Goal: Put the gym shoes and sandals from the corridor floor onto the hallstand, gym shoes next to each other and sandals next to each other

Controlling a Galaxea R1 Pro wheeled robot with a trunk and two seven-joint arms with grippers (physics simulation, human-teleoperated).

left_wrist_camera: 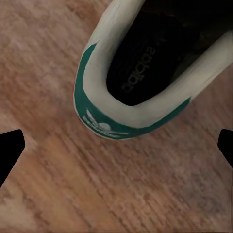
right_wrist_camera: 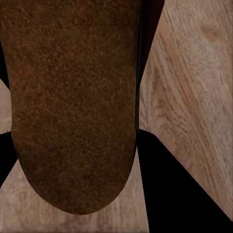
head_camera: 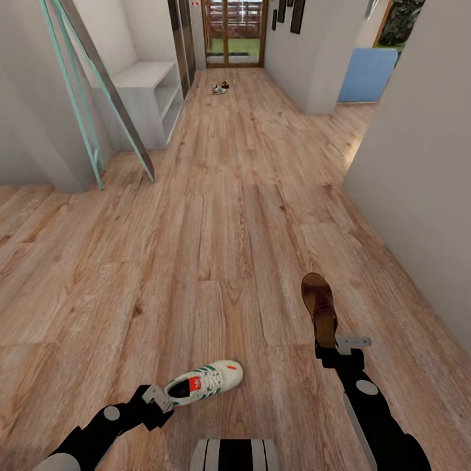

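One white gym shoe with green stripes lies on the corridor floor, close in front of me. My left gripper is at its heel. In the left wrist view the shoe's green-rimmed heel sits just beyond the open gripper, whose fingertips are spread wide. My right gripper is shut on a brown sandal, held above the floor toe forward. Its tan footbed lies between the dark fingers. A second gym shoe and sandal lie far down the corridor.
A light grey shelving unit stands at the left wall; I cannot tell whether it is the hallstand. A teal and grey slanted frame leans in front of it. A white wall closes the right side. A glass door ends the corridor.
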